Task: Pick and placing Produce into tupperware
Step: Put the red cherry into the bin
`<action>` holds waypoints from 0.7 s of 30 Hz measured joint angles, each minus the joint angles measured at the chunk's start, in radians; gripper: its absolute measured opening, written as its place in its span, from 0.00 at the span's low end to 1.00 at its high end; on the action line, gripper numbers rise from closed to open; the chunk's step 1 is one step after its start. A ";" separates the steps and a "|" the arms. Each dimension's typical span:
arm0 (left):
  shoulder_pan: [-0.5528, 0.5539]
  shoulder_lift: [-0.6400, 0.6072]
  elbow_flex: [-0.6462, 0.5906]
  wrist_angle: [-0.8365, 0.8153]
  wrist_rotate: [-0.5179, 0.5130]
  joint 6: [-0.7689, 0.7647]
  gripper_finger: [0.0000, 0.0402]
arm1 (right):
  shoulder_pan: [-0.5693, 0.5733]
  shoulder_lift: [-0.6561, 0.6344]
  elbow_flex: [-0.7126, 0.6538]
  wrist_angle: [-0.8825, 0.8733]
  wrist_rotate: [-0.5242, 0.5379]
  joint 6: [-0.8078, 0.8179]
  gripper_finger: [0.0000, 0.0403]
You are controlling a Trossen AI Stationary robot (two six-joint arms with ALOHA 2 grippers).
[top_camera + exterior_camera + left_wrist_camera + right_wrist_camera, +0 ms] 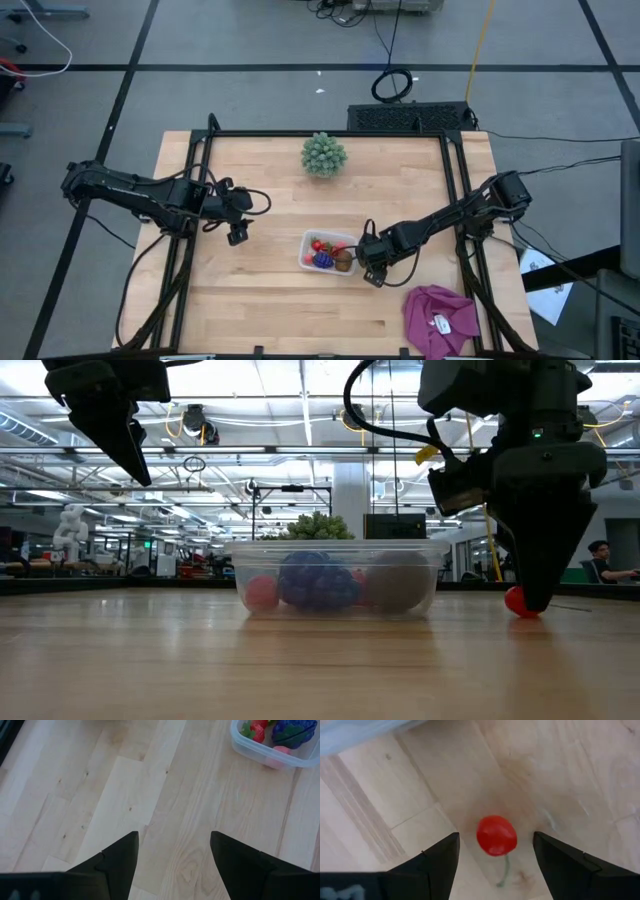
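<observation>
Right gripper (495, 851) hovering low over a loose red piece (496, 835) beside the tupperware (306, 251).

Its fingers are standing wide apart, straddling the red piece without touching it, at the tupperware's 4 o'clock. The tupperware is sitting mid-table, holding red pieces (318, 245), a purple cluster (324, 259) and a brown oval (343, 259). The left gripper (237, 235) is waiting at its 9 o'clock, spread and holding nothing.
</observation>
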 joint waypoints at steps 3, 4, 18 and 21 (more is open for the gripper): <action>0.000 0.000 0.000 0.000 0.000 0.000 0.63 | 0.000 0.000 0.000 0.000 0.003 -0.001 0.61; 0.000 0.000 0.000 0.000 0.000 0.000 0.63 | 0.000 0.000 0.000 0.000 0.003 -0.001 0.61; 0.000 0.000 0.000 0.001 0.000 0.000 0.63 | -0.040 0.000 0.000 0.001 0.000 -0.014 0.61; 0.000 0.000 0.000 0.001 0.000 0.001 0.63 | -0.044 0.000 0.000 0.003 0.002 -0.016 0.61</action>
